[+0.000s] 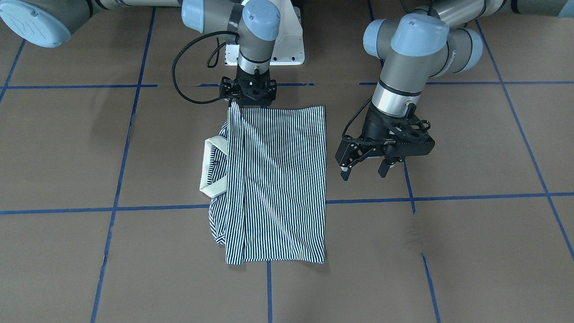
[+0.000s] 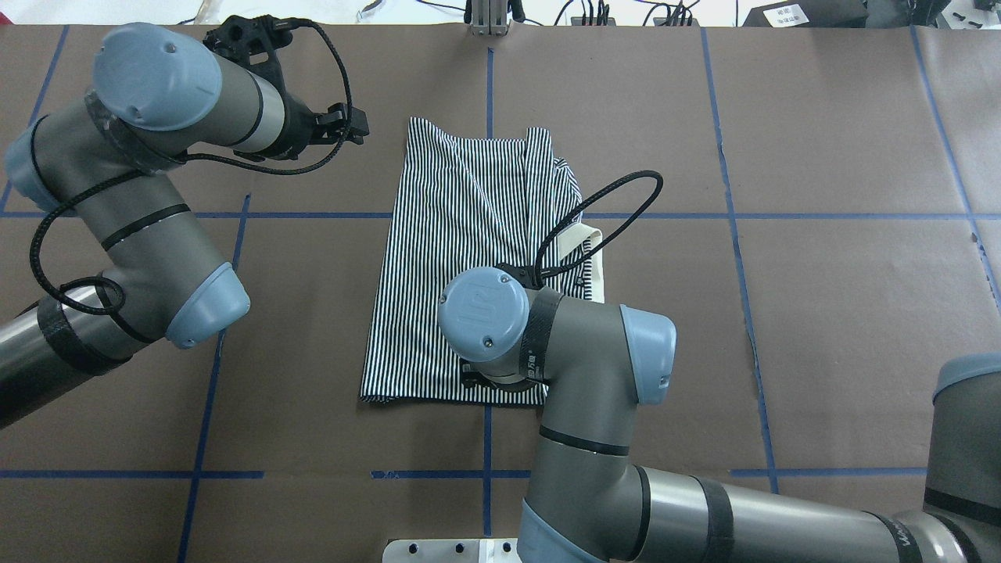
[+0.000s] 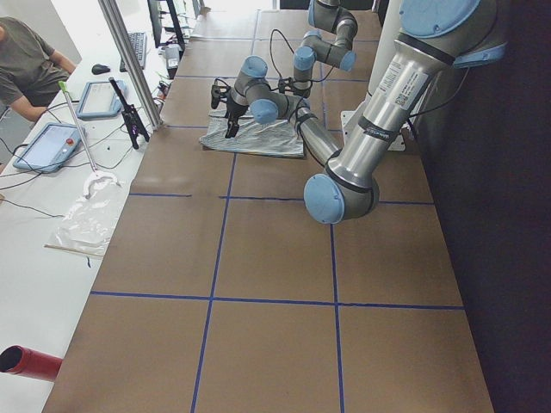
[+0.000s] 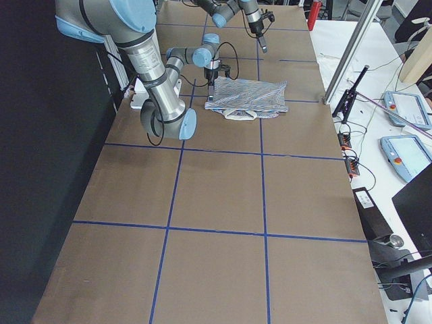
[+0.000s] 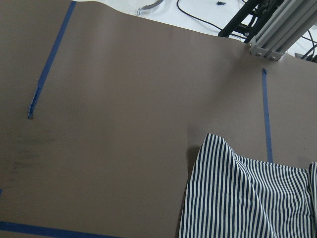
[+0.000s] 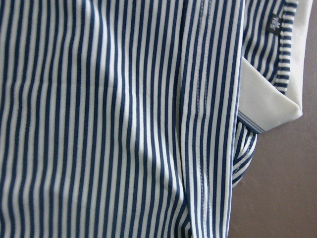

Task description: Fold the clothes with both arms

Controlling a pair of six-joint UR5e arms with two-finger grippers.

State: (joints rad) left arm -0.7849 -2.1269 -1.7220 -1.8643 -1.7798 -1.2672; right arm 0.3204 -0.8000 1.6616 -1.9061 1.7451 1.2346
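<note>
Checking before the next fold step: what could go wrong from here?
1. Right gripper is down on the shirt at its hem corner, while left gripper hangs open off the cloth. A one-sided pull would likely drag the fold askew.
2. Collar pokes out past the folded edge and may bunch in the next fold.
3. The right arm's cable loops above the collar in the overhead view and could snag.

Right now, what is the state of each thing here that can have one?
polo shirt: folded, lying flat on the table, cream collar sticking out at one side.
left hand: open, empty, beside the shirt, apart from it.
right hand: down at the shirt's edge nearest the robot; grip hidden, open or shut unclear.
</note>
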